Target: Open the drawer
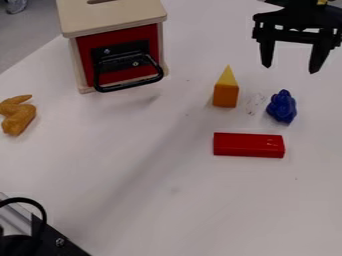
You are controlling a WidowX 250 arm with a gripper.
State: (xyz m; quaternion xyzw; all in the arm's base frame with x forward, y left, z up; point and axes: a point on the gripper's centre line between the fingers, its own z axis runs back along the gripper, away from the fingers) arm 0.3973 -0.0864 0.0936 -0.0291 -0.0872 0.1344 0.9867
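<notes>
Black two-fingered claw [290,69], spread empty, is being held at upper right; the red drawer [117,40] with black metal handle [130,86] is being housed, closed, in the pale wooden cabinet [115,17], upper left.

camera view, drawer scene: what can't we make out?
- Inside of the drawer: camera view, hidden by its red front.
- Rear of the wooden box: camera view, cut off by top edge.
- Rest of the black fixture: camera view, cut off by bottom-left corner.
- What the blue figure depicts: camera view, too small.
</notes>
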